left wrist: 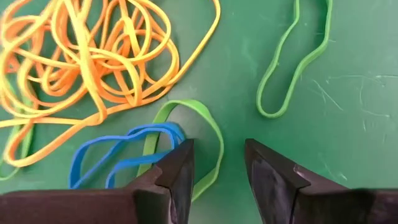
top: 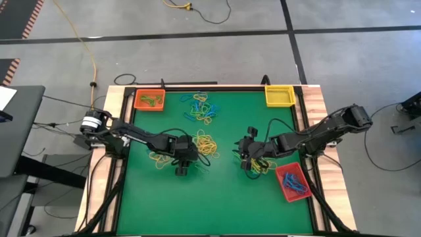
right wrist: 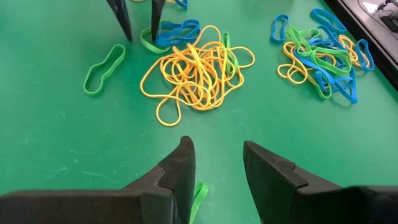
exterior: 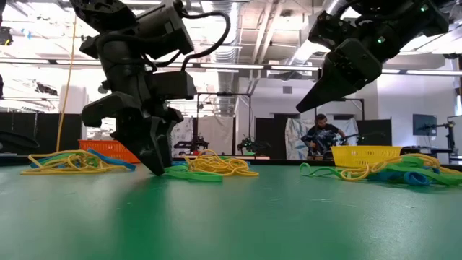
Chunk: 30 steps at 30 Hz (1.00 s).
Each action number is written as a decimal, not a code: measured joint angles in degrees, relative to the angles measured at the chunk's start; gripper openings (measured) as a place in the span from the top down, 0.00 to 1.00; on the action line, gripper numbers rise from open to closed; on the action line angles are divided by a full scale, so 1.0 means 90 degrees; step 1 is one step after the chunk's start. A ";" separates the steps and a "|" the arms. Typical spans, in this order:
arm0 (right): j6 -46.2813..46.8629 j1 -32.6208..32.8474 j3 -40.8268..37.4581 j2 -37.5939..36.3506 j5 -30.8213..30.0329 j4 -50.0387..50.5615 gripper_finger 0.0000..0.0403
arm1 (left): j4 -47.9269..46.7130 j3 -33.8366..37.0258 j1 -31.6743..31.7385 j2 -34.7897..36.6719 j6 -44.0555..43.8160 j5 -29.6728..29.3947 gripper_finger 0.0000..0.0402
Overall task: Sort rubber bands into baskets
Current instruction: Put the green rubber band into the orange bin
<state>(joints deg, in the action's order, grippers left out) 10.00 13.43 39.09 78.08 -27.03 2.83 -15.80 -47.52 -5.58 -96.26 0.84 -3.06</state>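
Green matting, smooth and faintly scratched, covers the surface (top: 217, 197), which is framed in pale wood. Thin elastic rubber bands (top: 205, 145) in yellow, blue and green are seen scattered as limp loops and tangles: a mixed heap (top: 200, 108) lies toward twelve o'clock, a knotted yellow clump sits near the centre, and a smaller yellow bunch (top: 160, 158) lies toward nine o'clock. Three shallow rectangular plastic baskets with slotted walls are placed at the edges: the orange basket (top: 149, 100) at eleven o'clock holds green bands, the yellow basket (top: 279, 96) stands at one o'clock, and the red basket (top: 293, 182) at four o'clock holds blue bands. The left hand (left wrist: 217, 163) is lowered to the matting just beside the yellow clump, its dark wedge-shaped fingers parted with nothing gripped; a curved green band (left wrist: 205, 124) and a blue band (left wrist: 124, 152) lie at one fingertip, and an elongated green loop (left wrist: 292, 68) lies apart. The right hand (right wrist: 217, 158) is held above the matting toward three o'clock of centre, its fingers likewise parted and empty, with a green band end (right wrist: 198, 198) visible beneath them.
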 joint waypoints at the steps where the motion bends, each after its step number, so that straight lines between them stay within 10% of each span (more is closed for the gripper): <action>1: 0.0000 0.0000 0.0000 0.0000 0.0000 -0.0001 0.59 | 0.0004 -0.0004 0.0002 -0.0004 0.0001 0.0017 0.69; 12: -0.0002 -0.0002 0.0000 0.0001 0.0000 -0.0002 0.59 | 0.0307 -0.0020 0.0001 -0.0312 0.0097 0.0183 0.98; 30: -0.0003 0.0000 0.0000 0.0002 0.0000 0.0013 0.59 | -0.1170 -0.2096 -0.0136 0.1254 0.1025 -0.1003 1.00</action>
<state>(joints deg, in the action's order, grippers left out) 9.97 13.43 39.09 78.11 -27.03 2.94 -26.34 -66.38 -6.81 -84.98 10.07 -12.09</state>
